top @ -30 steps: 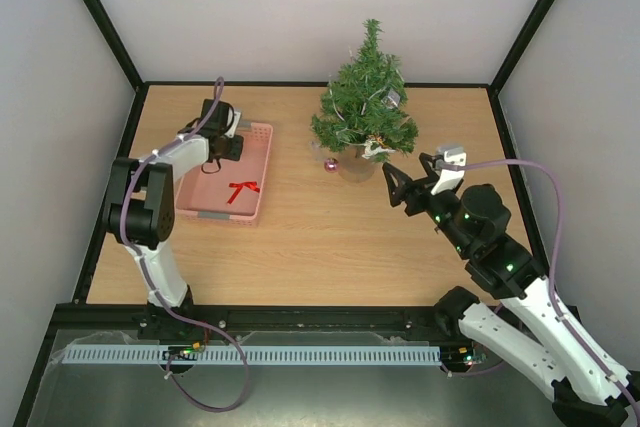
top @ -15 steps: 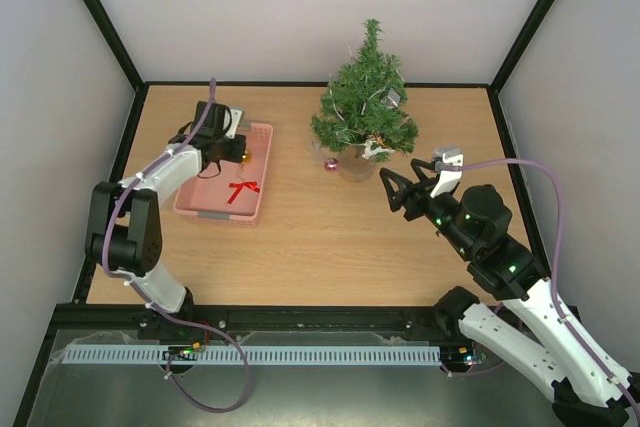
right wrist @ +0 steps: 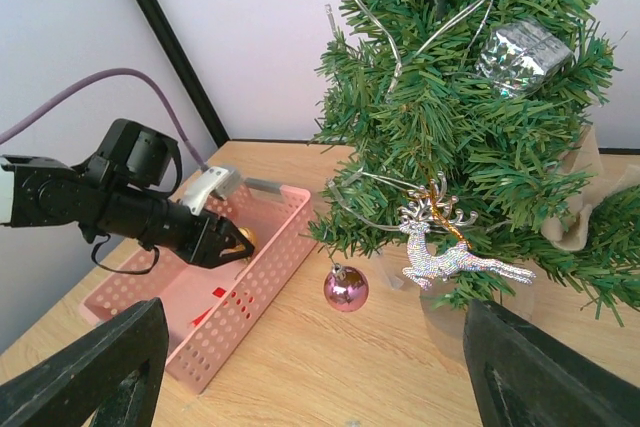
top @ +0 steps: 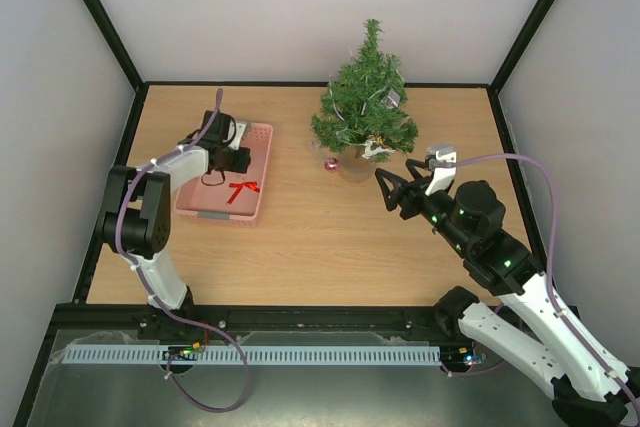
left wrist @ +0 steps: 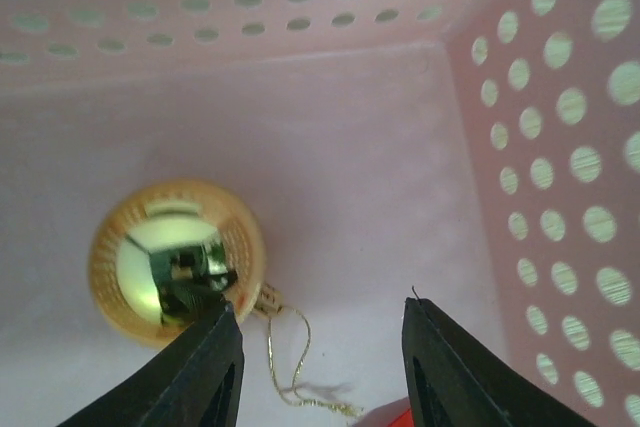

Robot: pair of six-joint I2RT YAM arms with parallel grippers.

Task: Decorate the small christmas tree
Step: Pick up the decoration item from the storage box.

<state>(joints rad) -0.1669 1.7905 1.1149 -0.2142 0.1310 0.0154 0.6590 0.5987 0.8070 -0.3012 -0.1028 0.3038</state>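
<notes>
Overhead: bright, even, diffuse light; shadows on desk (top: 330, 247) faint, soft. Left wrist: soft focus, basket wall (left wrist: 560, 197) holes smeared; gold ball (left wrist: 175, 262) mirrors a bright highlight. Right wrist: small christmas tree (right wrist: 450, 97) sharp.

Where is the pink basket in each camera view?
Top external: pink basket left of centre, left of the small christmas tree.
Left wrist: pink basket fills the picture, holed wall at right.
Right wrist: pink basket at lower left.
Shared landmark: the left gripper, down inside the basket in all three.
</notes>
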